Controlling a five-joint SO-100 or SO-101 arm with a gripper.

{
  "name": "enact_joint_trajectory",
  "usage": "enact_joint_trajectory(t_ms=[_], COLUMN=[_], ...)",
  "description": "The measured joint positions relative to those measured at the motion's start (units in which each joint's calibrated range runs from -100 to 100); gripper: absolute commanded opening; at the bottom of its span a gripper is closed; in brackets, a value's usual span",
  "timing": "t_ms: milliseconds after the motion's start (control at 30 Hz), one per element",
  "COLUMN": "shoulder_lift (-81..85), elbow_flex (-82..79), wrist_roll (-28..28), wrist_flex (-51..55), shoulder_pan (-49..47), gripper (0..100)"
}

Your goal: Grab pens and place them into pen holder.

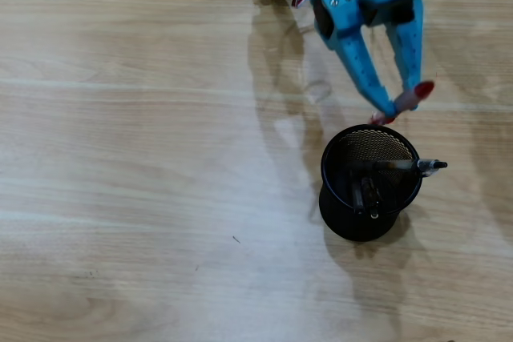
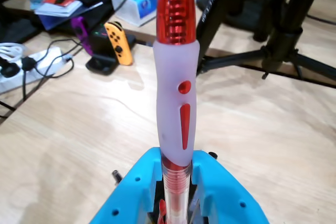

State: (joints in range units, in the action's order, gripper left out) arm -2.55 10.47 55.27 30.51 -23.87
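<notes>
Fingers (image 1: 398, 106) of the blue arm are closed on the red pen (image 1: 405, 102), and the overhead view shows that pen pinched right at their tips, lying crosswise, its red end poking out to the right of the right finger and a shorter stub showing on the left. From the wrist view the grip reads clearly: the red pen (image 2: 176, 77) runs straight up the middle of the picture, its clear lower barrel squeezed between the two blue fingers (image 2: 131, 192) at the bottom edge, the pale rubber sleeve just clear of them, the translucent red section beyond, with its tip cut off by the top of the frame. Just below the fingertips in the overhead view stands the pen holder (image 1: 370, 191), black mesh, upright on the wooden table (image 1: 144, 198), and the held pen hangs just beyond its far rim, not inside. A black-capped pen (image 1: 405, 166) leans out over the holder's right rim; other dark pens sit inside, but against the black mesh they are hard to separate or count. Upper arm parts are cut off at the top edge.
</notes>
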Motion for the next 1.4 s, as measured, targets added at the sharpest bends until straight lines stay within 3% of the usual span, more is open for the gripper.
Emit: enact_joint_trajectory(t_ms=[167, 533, 633, 833, 1100, 1233, 1400], shoulder_lift=[-1.95, -2.46, -2.55, -2.55, -2.38, 2.04, 12.49], elbow_flex=[-2.84, -21.47, -22.54, -22.72, -23.16, -25.91, -30.43], wrist_roll=[0.00, 0.83, 0.83, 0.83, 0.42, -3.75, -10.04], wrist_flex=[-5.27, -31.94, -32.89, -33.32, -33.32, -32.02, -23.31], shoulder_pan=[0.57, 2.29, 2.29, 2.38, 2.38, 2.86, 5.43], gripper=[2, 2, 4, 22, 14, 1, 2])
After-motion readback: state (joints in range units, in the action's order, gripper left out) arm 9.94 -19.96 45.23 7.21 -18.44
